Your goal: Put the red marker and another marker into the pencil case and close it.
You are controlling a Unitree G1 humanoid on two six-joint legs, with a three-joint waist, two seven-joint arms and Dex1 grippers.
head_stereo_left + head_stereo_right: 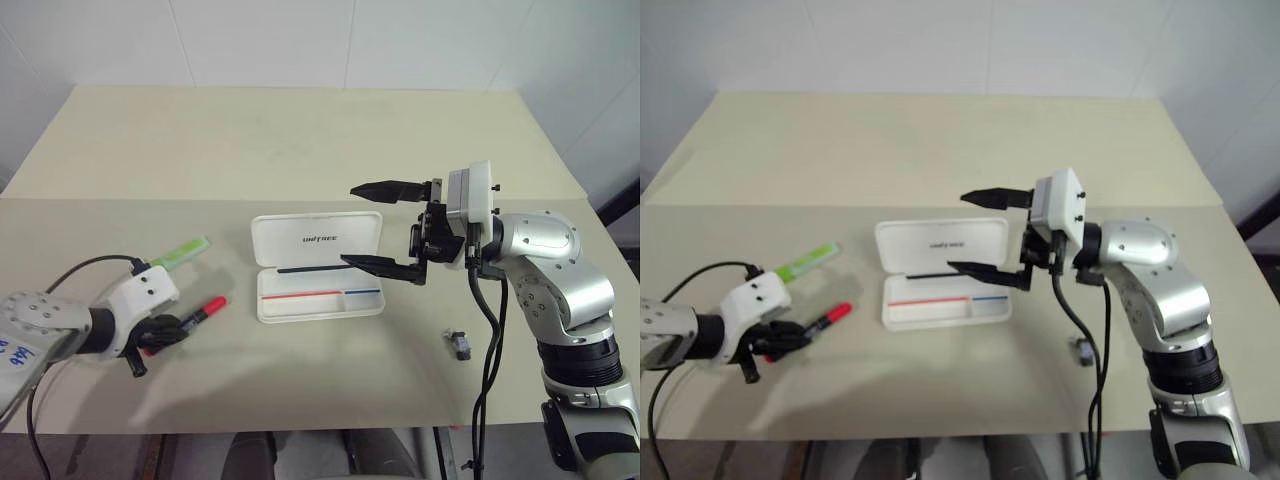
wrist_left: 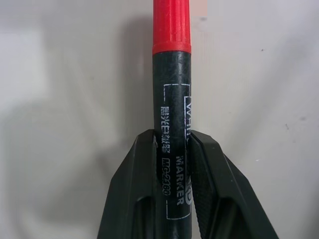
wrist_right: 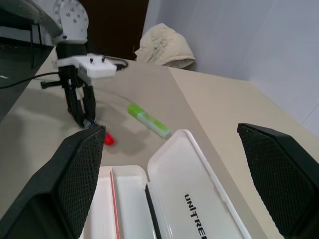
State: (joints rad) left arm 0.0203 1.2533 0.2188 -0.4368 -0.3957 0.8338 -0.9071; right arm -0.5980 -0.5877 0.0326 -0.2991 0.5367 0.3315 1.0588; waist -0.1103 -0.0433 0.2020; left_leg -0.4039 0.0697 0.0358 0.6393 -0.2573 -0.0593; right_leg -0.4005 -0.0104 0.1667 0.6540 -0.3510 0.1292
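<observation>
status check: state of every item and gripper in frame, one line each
pencil case: open, lid laid back flat, tray holds no marker
red marker: capped, barrel clamped between the left gripper's fingers
light green marker: lying flat on the table, untouched
left gripper: shut on the red marker
right gripper: wide open, holding nothing, above the case
small dark object: lying on the table, right of the case

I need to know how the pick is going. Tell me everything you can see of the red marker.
The red marker is slim, with a black barrel printed in white lettering and a bright red, plastic-looking cap. It lies over the beige table, left of the open white pencil case, cap pointing towards the case. The left tool has its two black fingers closed against the barrel's rear half. Whether it is lifted off the table is unclear.
</observation>
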